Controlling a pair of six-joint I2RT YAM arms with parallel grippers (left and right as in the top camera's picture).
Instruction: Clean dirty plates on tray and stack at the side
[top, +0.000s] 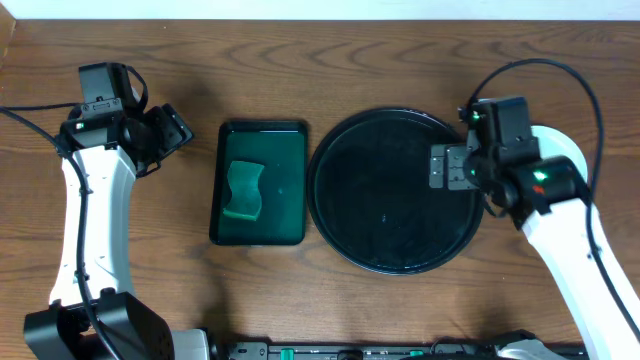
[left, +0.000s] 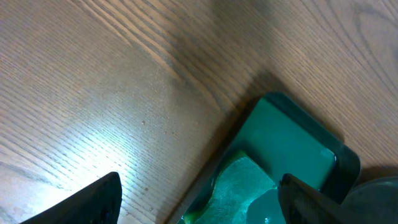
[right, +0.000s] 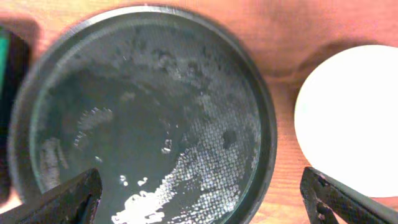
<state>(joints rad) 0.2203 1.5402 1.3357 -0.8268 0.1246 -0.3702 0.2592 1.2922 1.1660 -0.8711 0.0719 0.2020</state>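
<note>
Hovering my right hand (top: 441, 167), fingers wide, holding nothing, over right rim of large round glossy black tray (top: 380, 205). Just right of it, small round white plate (right: 348, 118) on wooden surface (top: 300, 60), partly under my arm. My left hand (top: 172, 132) wide too, upper left, near dark green rectangular tray (top: 288, 170) holding green sponge (top: 243, 190).

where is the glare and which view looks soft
Right wrist: white glints across the black tray floor, and the white plate is washed out and soft. Left wrist: a bright hotspot on the table. Overhead: evenly lit and sharp.
</note>
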